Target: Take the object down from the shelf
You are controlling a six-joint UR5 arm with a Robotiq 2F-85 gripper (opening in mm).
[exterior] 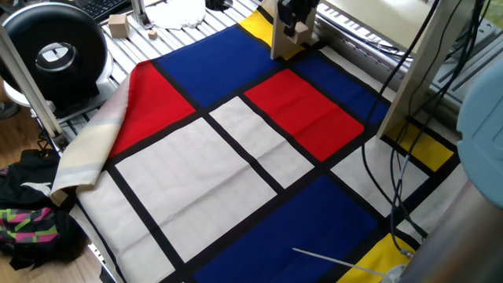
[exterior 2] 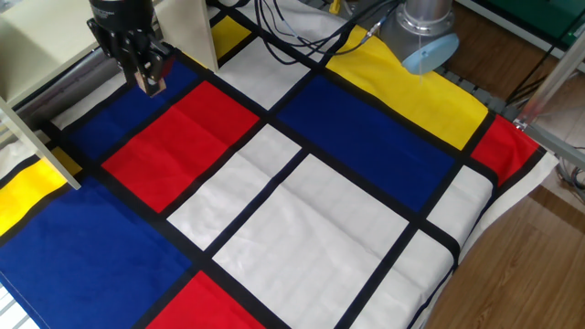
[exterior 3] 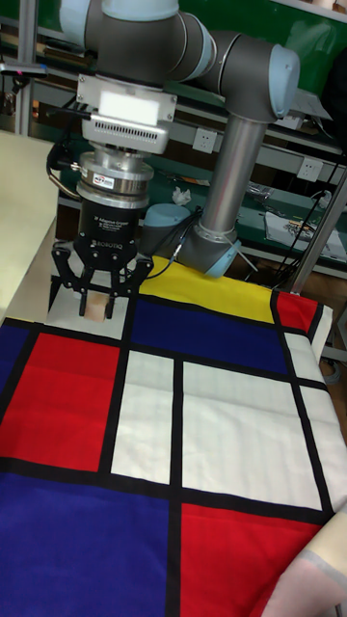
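Note:
The object (exterior 3: 93, 308) is a tiny tan block, and my gripper (exterior 3: 94, 303) is shut on it, one dark finger on each side. It hangs high above the cloth, just in front of the shelf (exterior 2: 187, 32), a pale cream unit of upright boards. In the other fixed view the gripper (exterior 2: 150, 80) points down beside the shelf's upright board, with the object (exterior 2: 154, 87) at its tips. From one fixed view the gripper (exterior: 298, 26) shows at the top, in front of the shelf (exterior: 281, 38) upright, with the object (exterior: 302, 31) just visible.
A cloth (exterior 2: 311, 210) of red, blue, white and yellow panels covers the table. Black cables (exterior 2: 292, 23) trail from the robot base (exterior 2: 425, 32). A black round device (exterior: 51, 51) and a larger wooden cube (exterior: 118, 25) lie off the cloth's far corner.

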